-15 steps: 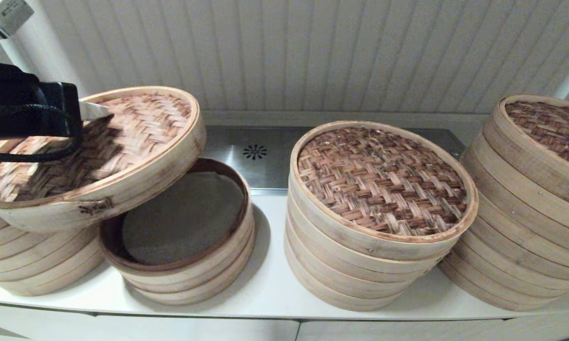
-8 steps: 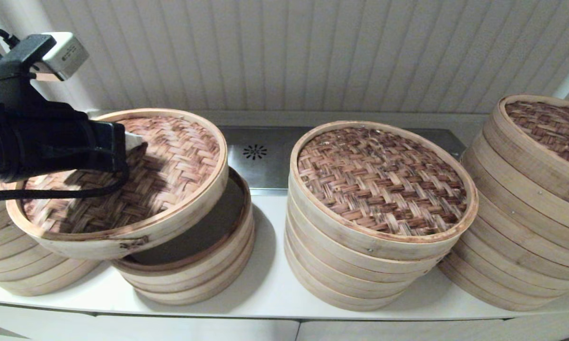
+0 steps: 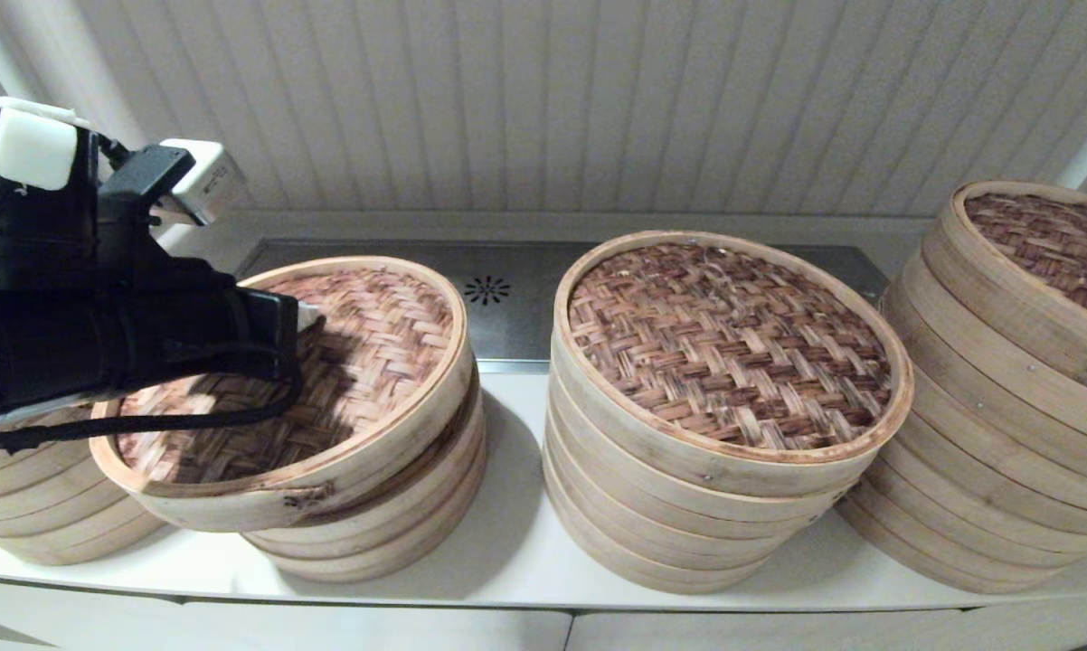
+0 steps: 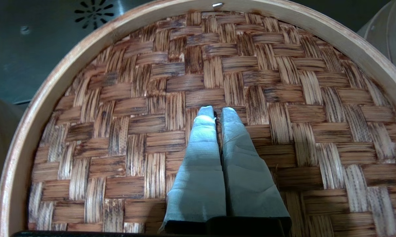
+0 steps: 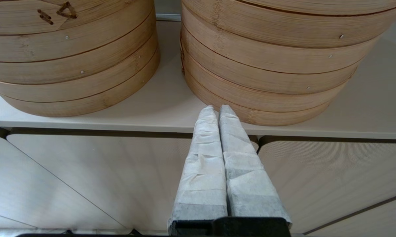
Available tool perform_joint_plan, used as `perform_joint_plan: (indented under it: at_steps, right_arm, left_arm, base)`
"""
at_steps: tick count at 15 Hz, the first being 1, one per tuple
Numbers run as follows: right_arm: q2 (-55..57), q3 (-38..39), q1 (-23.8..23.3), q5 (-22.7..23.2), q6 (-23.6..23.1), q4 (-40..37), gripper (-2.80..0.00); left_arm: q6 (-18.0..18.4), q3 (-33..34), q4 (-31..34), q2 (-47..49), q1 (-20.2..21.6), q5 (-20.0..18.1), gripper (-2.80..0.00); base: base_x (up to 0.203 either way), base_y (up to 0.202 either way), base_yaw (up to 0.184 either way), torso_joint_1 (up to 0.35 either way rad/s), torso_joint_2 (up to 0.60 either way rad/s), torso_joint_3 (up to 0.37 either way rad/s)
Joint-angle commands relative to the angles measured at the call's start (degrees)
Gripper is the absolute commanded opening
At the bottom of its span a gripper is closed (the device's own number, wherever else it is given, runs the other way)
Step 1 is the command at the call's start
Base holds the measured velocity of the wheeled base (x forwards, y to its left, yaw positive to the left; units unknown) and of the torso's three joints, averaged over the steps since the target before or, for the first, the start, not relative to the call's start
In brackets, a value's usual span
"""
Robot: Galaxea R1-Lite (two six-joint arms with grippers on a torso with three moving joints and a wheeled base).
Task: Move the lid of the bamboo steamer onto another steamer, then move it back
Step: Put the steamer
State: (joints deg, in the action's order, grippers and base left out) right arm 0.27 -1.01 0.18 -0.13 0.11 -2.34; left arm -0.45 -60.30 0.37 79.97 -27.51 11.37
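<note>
The bamboo steamer lid [image 3: 372, 362], round with a woven brown top and a pale rim, hangs tilted over the low steamer [image 3: 390, 533] second from the left. It overhangs that steamer toward the left and front, and covers its opening. My left gripper [image 3: 307, 316] comes in from the left and is shut at the middle of the lid's weave. In the left wrist view the taped fingertips [image 4: 204, 113] pinch together on the lid [image 4: 283, 82]. My right gripper [image 5: 216, 110] is shut and empty, low in front of the counter edge.
A steamer stack [image 3: 28, 506] stands at the far left, partly behind my left arm. Two taller lidded stacks stand at the centre [image 3: 724, 362] and the far right [image 3: 1032, 362]. A metal plate with a drain [image 3: 486, 289] lies behind, against the panelled wall.
My left gripper has carried the lid to the right and down, from over the far-left stack to over the open second steamer, whose dark inside is now hidden.
</note>
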Motion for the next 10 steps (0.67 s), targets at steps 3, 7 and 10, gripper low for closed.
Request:
perform_joint_plan:
  at_steps: [3,7,10]
  right_arm:
    - [0.1,0.0,0.0,0.0,0.1,0.1,-2.80]
    - [0.1,0.0,0.0,0.0,0.1,0.1,-2.80]
    - [0.1,0.0,-0.1,0.0,0.1,0.1,-2.80]
  left_arm:
    - [0.1,2.2,-3.8,2.6,-0.4,0.2,-2.80]
    - [-0.1,5.1,-9.0,5.1,-0.4,0.2,-2.80]
    - [0.0,6.5,-11.3,6.1,-0.4,0.3,-2.80]
  base:
    - [0.000,0.000,0.000,0.000,0.00,0.000]
    - [0.000,0.000,0.000,0.000,0.00,0.000]
    - [0.000,0.000,0.000,0.000,0.00,0.000]
